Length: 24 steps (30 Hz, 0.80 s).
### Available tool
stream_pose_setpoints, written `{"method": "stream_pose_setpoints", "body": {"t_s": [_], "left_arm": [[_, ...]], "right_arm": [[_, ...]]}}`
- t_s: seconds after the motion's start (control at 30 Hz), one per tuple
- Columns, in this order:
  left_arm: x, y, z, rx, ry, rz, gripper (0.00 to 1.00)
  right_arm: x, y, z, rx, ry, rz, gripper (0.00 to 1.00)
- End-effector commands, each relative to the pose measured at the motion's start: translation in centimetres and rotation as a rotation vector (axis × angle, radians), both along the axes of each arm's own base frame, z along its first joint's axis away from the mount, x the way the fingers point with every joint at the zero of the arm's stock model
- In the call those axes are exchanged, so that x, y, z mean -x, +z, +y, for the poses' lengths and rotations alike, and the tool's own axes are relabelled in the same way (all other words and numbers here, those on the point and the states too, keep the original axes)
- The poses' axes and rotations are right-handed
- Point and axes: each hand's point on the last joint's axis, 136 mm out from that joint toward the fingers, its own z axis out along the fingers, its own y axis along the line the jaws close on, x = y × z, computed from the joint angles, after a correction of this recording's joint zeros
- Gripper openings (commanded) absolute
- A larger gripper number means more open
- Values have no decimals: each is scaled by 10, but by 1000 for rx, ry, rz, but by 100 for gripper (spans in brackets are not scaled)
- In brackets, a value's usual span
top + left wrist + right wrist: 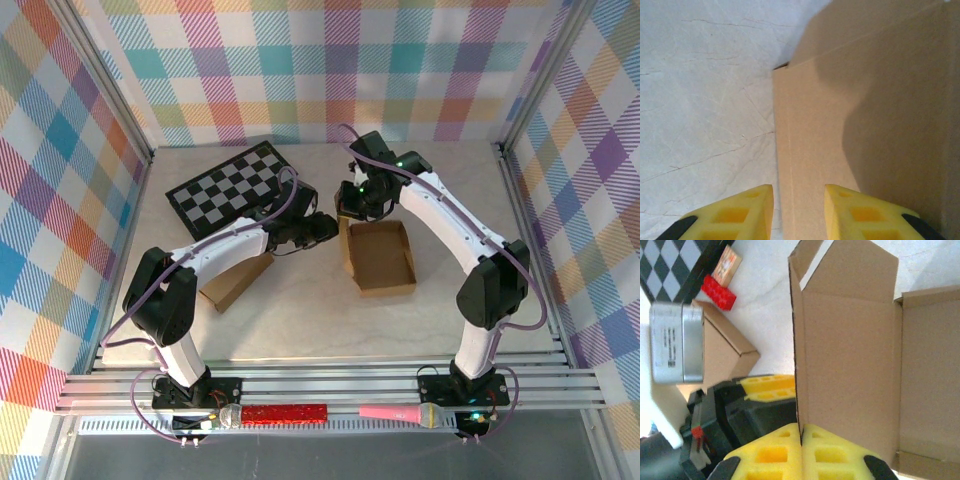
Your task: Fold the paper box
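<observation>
Right tool (801, 437): fingers closed together on the paper box (382, 258), pinching its upright left wall at the far-left corner.
Left tool (799, 200): fingers apart, gripping nothing. Sits just outside the same left wall, with a cardboard edge running in line with the gap. Cannot tell whether it touches.
Paper box: open tray on the worktop (300, 330), mid-scene between the two arms, walls partly raised and one end flap standing free.
Key relation: box body lies to the right of both tools. Its long axis appears to run away from the arm bases, parallel to the pinched wall.
Nearer arm: right is already on the wall, left just beside it.
Judgement: next fold likely turns this wall inward, toward the box centre.
Risk: thin wall may buckle at the pinch.
Nearby: second carton (236, 282) left of the box, well apart.
</observation>
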Motion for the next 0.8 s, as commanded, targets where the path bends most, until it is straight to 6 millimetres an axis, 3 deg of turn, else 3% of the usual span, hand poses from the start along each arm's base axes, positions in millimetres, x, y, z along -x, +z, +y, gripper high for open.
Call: {"method": "stream_pose_setpoints", "body": {"t_s": [0.0,0.27,0.53,0.63,0.77], "left_arm": [[2,34,1,17,0,-54,32],[14,55,24,-34,4,-102,34],[39,44,60,-159,-26,-107,34],[51,41,61,-172,-92,-121,34],[65,46,48,-166,-223,-196,37]], "right_arm": [[-5,22,-14,-16,-170,-41,0],[-12,40,-53,-4,-551,-37,0],[-13,34,-94,126,-901,33,0],[-9,35,-106,196,-1000,72,0],[-9,32,-109,217,-1053,114,0]]}}
